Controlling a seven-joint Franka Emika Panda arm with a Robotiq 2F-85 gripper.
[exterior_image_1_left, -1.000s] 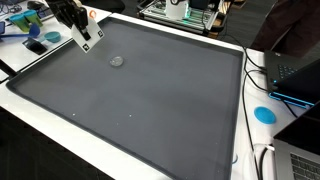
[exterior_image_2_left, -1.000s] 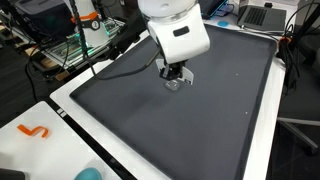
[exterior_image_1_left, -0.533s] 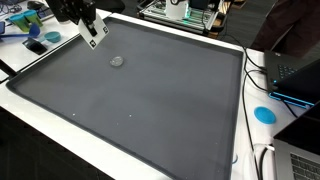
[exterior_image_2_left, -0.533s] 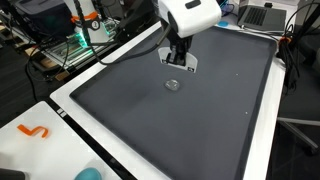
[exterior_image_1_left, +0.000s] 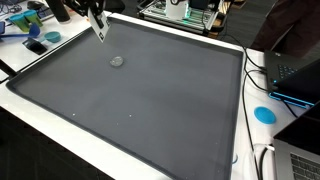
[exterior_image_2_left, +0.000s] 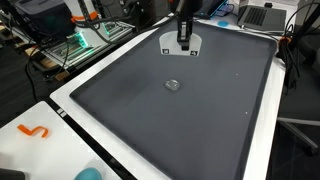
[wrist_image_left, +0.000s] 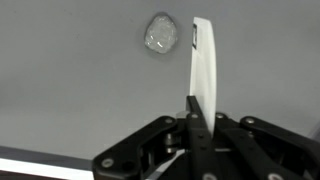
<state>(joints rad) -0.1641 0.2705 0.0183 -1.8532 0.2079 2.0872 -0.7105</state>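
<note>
The small clear round piece (exterior_image_2_left: 173, 85) lies flat on the dark mat (exterior_image_2_left: 200, 125), in its far half and apart from everything else; in the wrist view it (wrist_image_left: 160, 33) shows just at 11 o'clock of the white finger (wrist_image_left: 203, 60); a second ago the gripper (exterior_image_2_left: 181, 45) stood right down over it, and it has since risen and drawn off toward 12 o'clock, so it now hangs above the mat's far rim; its fingers stand almost closed, and by the look of it the piece rests on its own; in an exterior view the gripper (exterior_image_1_left: 97, 25) sits at 11 o'clock of the piece (exterior_image_1_left: 117, 61); the nearest edge is the white table border (exterior_image_2_left: 215, 27) behind the gripper; the mat runs bare toward 6 o'clock and 3 o'clock, giving wide room; a blue disc (exterior_image_1_left: 264, 114) and a laptop (exterior_image_1_left: 300, 75) lie beyond the border, well apart.
</note>
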